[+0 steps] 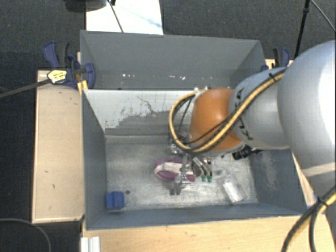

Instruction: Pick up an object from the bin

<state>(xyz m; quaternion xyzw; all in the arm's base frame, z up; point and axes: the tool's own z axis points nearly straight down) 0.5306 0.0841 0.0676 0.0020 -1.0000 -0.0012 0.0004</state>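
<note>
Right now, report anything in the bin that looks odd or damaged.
Nothing stands out. A purple thing lies in the middle by the gripper, a blue block sits in the lower-left corner, and a clear thing lies at right. Nothing looks spilled or broken.

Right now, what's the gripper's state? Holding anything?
Gripper: cannot be told, open or closed; it is low at the purple-and-white object in the middle of the bin.

In the bin (131,161), a small block (114,200) sits in the floor's lower-left corner, well apart from the rest. A curved piece (167,170) lies mid-floor, just left of the gripper (178,187) (whether they touch is unclear). A tube (231,189) lies toward the lower right.
</note>
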